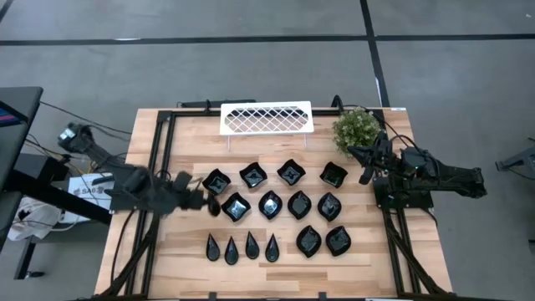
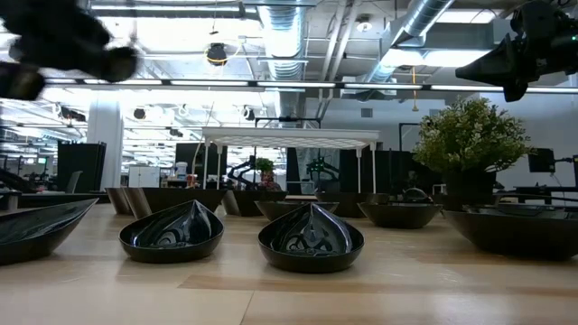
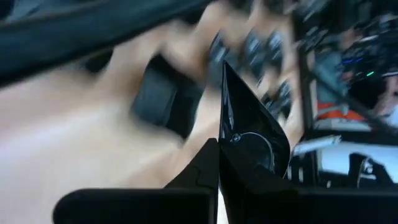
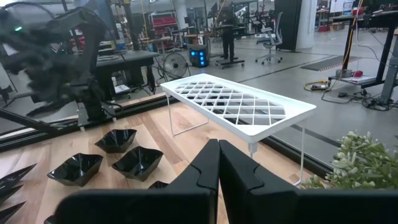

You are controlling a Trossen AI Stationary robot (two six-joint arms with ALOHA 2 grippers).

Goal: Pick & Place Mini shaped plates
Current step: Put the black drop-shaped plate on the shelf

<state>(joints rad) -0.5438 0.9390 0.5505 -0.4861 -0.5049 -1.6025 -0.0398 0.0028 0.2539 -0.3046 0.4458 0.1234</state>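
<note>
Several glossy black mini shaped plates lie in three rows on the wooden table (image 1: 184,150): wavy squares such as (image 1: 253,175), leaf shapes such as (image 1: 299,204) and narrow teardrops such as (image 1: 231,249). My left gripper (image 1: 206,201) hangs over the left end of the rows, shut on one black plate (image 3: 252,134). In the low view this arm is a dark blur (image 2: 68,41) at the upper left. My right gripper (image 4: 219,163) is shut with nothing in it. It stays raised beside the plant, at the table's right (image 1: 366,167). My left gripper pinches the plate's rim (image 3: 231,144) between its two fingers. The fingers come slanting down from the table's left side. The plate stands on edge beyond the fingertips, lifted clear of the table.
A white lattice rack (image 1: 267,118) stands on thin legs at the table's far edge. A small green bushy plant (image 1: 357,127) sits at the far right corner. Black frame rails (image 1: 159,167) run along both sides of the table, and bare wood lies left of the plates.
</note>
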